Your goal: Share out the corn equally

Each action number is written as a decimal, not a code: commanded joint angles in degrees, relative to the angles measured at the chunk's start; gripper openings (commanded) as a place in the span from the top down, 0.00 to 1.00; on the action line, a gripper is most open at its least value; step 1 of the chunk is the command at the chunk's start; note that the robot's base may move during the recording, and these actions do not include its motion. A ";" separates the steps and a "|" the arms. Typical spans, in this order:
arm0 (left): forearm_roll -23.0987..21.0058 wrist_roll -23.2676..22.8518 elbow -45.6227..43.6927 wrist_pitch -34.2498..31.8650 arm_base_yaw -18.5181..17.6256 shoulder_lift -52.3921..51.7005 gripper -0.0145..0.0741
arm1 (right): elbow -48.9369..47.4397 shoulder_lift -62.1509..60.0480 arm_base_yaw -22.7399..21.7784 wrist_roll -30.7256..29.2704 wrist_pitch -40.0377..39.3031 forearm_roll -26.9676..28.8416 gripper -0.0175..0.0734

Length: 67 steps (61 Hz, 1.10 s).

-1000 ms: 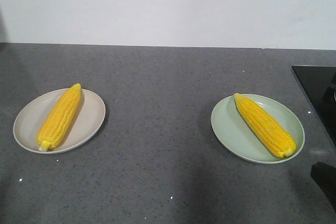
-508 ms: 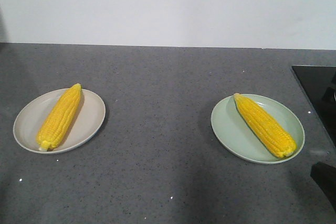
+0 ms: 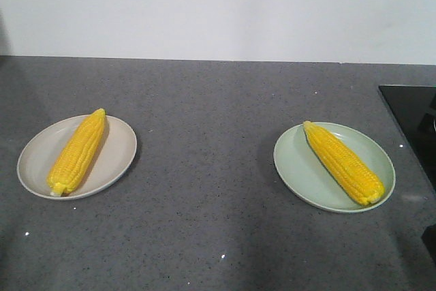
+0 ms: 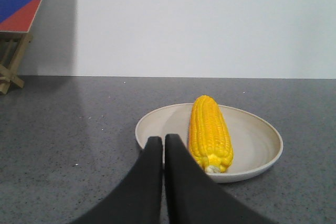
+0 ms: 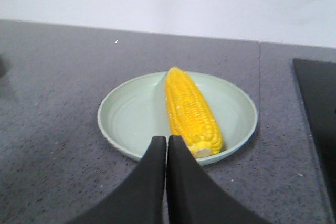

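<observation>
2 cobs of corn lie on 2 plates, 1 each: the left cob (image 3: 77,152) on the beige plate (image 3: 116,158), the right cob (image 3: 344,162) on the pale green plate (image 3: 300,165), the plates well apart on the grey speckled counter (image 3: 204,134). Judged from this layout, the split already looks even, with nothing left to move.

Each cob looks stiff and fairly solid, likely moderate in weight, with a rounded, tapered body that could roll or slip between smooth fingers. The kernel rows give some texture, though pressing hard may dent them. A sensible hold would be across the thick middle, jaws square to the long axis, away from the pointed tip and the cut base where the cob narrows.

The left gripper (image 4: 163,145) has its fingers pressed together on nothing, tips well short of the beige plate, out of the front view. The right gripper (image 5: 167,145) is likewise closed and empty, tips clear of the green plate, at the right edge of the front view.

Against the picture from 0.5 s ago, both cobs and plates sit unchanged; the dark shape at the lower right edge of the front view has dropped lower, now only a sliver at the corner, which suggests the right arm is pulling back
</observation>
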 commanded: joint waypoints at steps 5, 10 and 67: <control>-0.54 0.08 -1.30 -4.40 -0.45 -0.76 0.84 | 4.88 -6.13 -0.38 11.97 -11.87 -9.64 0.81; -0.54 0.08 -1.30 -4.40 -0.45 -0.76 0.84 | 6.16 -9.80 -0.43 18.25 -10.39 -15.94 0.81; -0.54 0.08 -1.30 -4.40 -0.45 -0.81 0.84 | 6.22 -10.47 -5.92 31.19 -11.03 -27.41 0.81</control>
